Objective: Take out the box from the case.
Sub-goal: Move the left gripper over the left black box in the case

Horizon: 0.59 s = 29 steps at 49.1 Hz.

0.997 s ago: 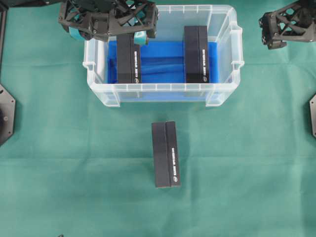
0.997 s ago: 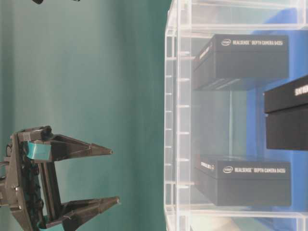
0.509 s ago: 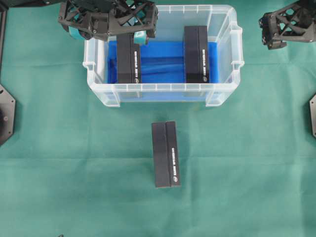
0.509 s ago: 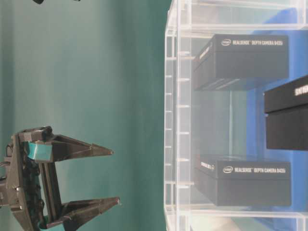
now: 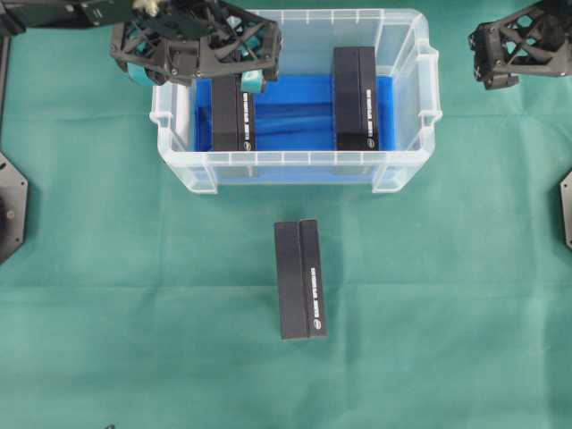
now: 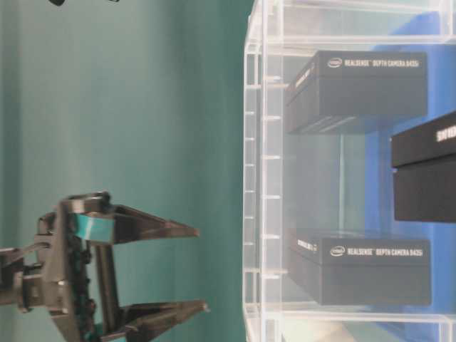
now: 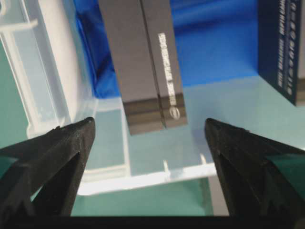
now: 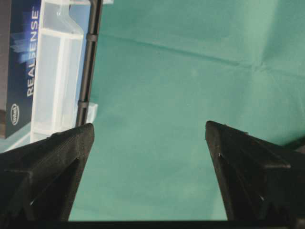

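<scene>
Overhead view shows the left gripper (image 5: 253, 67), its jaws spread wide and empty, above the left black rectangular cardboard box (image 5: 234, 114) lying in the translucent clear plastic case (image 5: 295, 172). Descending off-centre, a fingertip could strike the case's wall or box top instead of straddling it. Far right, the right gripper (image 5: 490, 79) hangs wide open, empty.

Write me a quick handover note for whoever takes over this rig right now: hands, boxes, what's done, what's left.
Left hand: open, empty, above the left box in the case.
Right hand: open, empty, over the green cloth beside the case.
Right box also lies in the case on the blue lining.
Done: one box lies out on the cloth.
Left: grip the left box and lift it out.
</scene>
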Each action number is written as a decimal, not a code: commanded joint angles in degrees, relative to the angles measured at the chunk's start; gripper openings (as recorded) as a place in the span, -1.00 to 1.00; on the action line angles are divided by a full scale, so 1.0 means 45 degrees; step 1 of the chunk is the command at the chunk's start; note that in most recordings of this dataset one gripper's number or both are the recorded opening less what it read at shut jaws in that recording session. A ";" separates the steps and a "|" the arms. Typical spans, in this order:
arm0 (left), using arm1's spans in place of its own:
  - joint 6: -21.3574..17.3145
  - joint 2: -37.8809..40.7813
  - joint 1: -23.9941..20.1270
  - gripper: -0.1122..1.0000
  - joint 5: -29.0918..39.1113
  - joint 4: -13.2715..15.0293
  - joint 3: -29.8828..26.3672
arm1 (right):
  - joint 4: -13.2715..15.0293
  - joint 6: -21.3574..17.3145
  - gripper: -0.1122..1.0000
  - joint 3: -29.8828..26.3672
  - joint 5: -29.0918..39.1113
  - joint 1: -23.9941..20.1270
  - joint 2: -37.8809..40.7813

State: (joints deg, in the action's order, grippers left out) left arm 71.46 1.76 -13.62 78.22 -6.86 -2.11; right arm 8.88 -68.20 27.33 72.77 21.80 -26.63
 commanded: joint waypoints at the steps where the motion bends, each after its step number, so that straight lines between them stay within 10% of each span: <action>1: 0.0098 -0.0254 0.0039 0.89 -0.0293 -0.0273 0.0098 | 0.0039 -0.0020 0.87 -0.0078 -0.0059 -0.0020 -0.0059; 29: 0.0957 -0.0078 -0.0098 0.89 -0.2500 -0.0762 0.1992 | 0.0039 -0.0020 0.87 0.0117 -0.0312 -0.0020 -0.0059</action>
State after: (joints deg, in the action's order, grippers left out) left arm 75.67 1.85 -13.80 68.03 -9.84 6.86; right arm 8.88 -68.20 28.48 71.89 21.80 -26.63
